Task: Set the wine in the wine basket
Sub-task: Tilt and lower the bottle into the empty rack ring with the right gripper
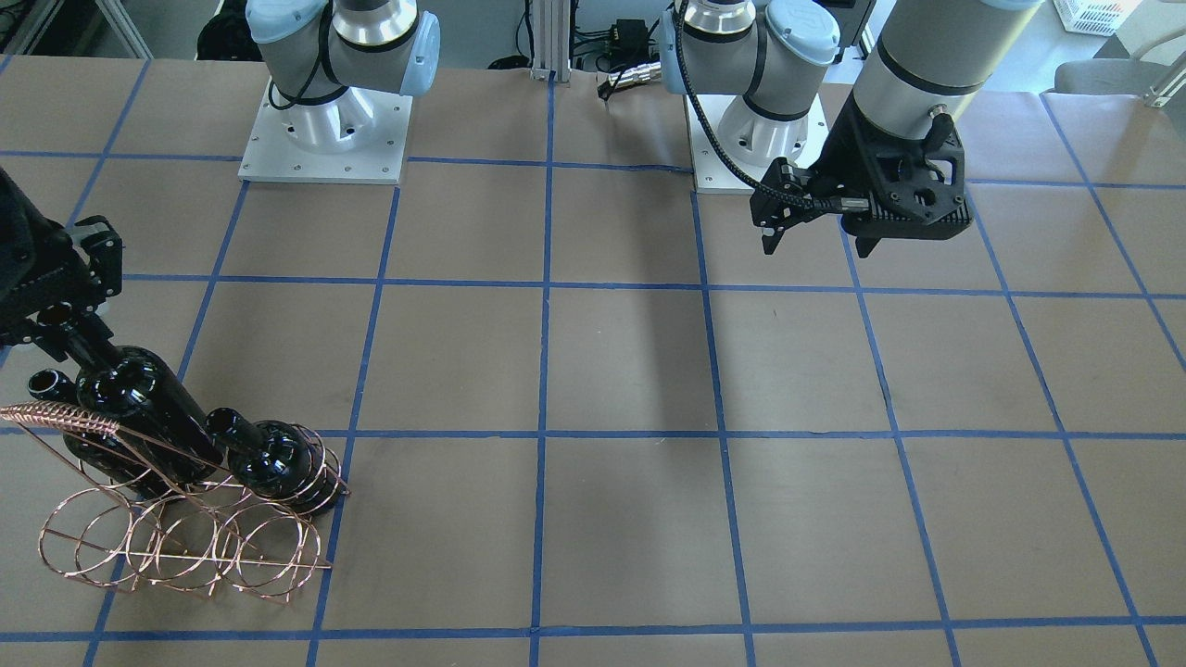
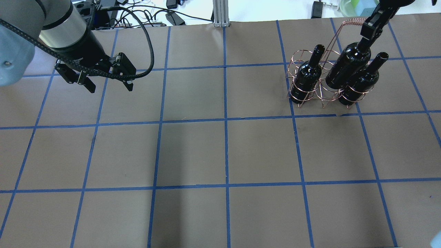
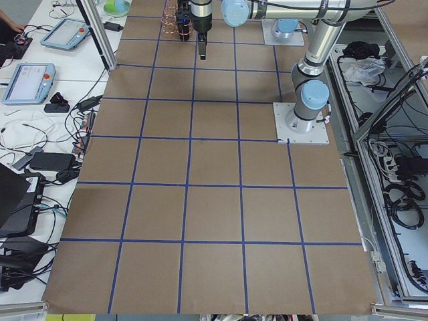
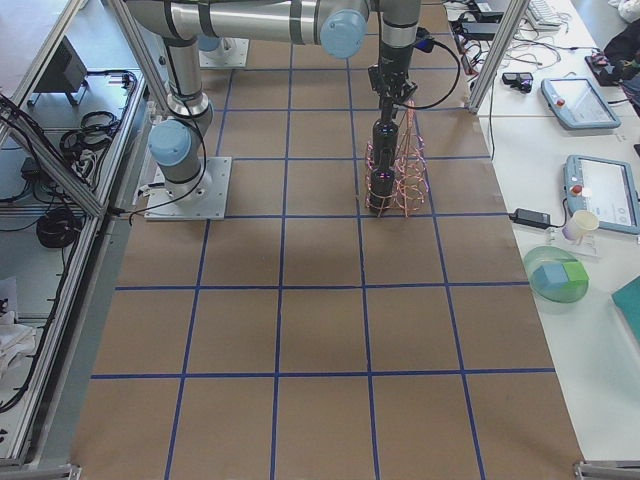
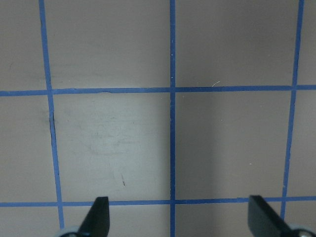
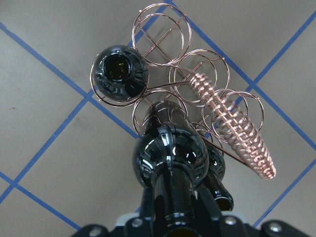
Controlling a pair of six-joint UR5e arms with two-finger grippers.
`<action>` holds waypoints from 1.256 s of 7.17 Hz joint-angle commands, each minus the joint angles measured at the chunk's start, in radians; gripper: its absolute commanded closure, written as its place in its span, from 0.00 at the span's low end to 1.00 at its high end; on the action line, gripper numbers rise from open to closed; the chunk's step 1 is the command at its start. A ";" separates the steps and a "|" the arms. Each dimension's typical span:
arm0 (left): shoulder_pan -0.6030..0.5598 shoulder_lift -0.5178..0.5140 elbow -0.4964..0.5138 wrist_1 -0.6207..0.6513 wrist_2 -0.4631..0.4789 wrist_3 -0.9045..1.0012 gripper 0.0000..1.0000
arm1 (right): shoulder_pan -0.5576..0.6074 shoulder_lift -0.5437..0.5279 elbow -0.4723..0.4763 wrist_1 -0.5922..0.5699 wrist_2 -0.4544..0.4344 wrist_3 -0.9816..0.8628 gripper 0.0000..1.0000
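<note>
The copper wire wine basket stands at the table's far right, with a twisted handle. Two near-black wine bottles stand in its outer loops, one on the left and one on the right. My right gripper is shut on the neck of a third bottle. It holds that bottle about upright, with the base down among the middle loops. The held bottle shows in the lower middle of the right wrist view. My left gripper is open and empty above the far left of the table.
The basket sits close to the table's edge on the operators' side. Both arm bases are bolted at the robot's side of the table. Cables and tablets lie beyond the table edge.
</note>
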 commanded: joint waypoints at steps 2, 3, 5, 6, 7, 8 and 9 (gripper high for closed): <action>0.000 0.000 0.000 0.000 0.000 -0.001 0.00 | 0.001 0.013 0.001 0.001 0.005 -0.009 1.00; 0.000 0.000 0.000 0.000 0.000 0.000 0.00 | 0.001 0.021 0.001 0.001 0.005 -0.019 1.00; 0.000 0.000 0.000 0.000 0.000 0.000 0.00 | 0.001 0.045 0.001 -0.003 0.002 -0.043 1.00; 0.000 0.000 0.000 0.000 0.000 0.000 0.00 | 0.001 0.061 0.001 -0.004 0.005 -0.044 1.00; 0.000 0.000 0.000 0.002 0.000 0.003 0.00 | 0.001 0.071 0.001 -0.016 0.006 -0.047 1.00; 0.000 0.000 0.000 0.000 0.000 0.005 0.00 | 0.001 0.079 0.003 -0.024 0.006 -0.052 1.00; 0.002 0.000 0.000 0.000 0.000 0.006 0.00 | 0.001 0.087 0.003 -0.032 0.006 -0.056 1.00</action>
